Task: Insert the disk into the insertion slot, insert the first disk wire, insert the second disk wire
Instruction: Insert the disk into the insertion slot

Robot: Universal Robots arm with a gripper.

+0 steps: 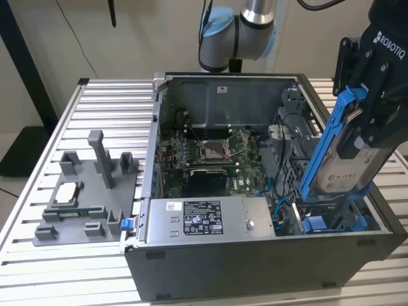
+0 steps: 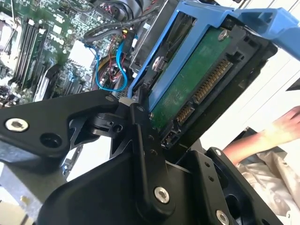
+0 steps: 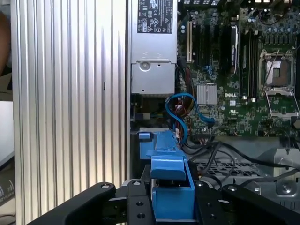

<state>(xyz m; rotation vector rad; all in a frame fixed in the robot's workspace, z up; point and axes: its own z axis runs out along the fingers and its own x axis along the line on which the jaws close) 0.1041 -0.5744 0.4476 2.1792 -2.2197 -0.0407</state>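
Slats of metal made up the table (image 1: 95, 108). On the exterior view's left, a grey tray (image 1: 95, 204) of small parts sat on the table, well away from the fingers (image 1: 382, 124). Next came the open computer case (image 1: 255, 261). Inside it the green board (image 1: 217, 153) lay flat. The silver power box (image 1: 210, 220) with a white sticker sat by the near wall. Both were lower than the fingers and off toward the exterior view's left. Thin blue wires (image 1: 280, 204) curled between the power box and the spot under the fingers.

On the exterior view's right, the black gripper (image 1: 366, 131) hung over the end of the case. Its fingers were clamped on the disk (image 1: 347, 169), one on each side of the blue frame (image 1: 322, 150). In the first wrist view that blue frame (image 3: 171, 190) sat squeezed between them. The disk stood tall and leaned over. Its top end was up by the fingers and its low end was down in the case, near the blue fittings (image 1: 319, 224) below the fingers. It was not yet lying in its slot.

In the second wrist view, one black finger (image 2: 145, 140) pressed on the edge of the disk (image 2: 197, 84), whose green underside faced out. A person's hand (image 2: 281, 126) was past the disk, away from the fingers.
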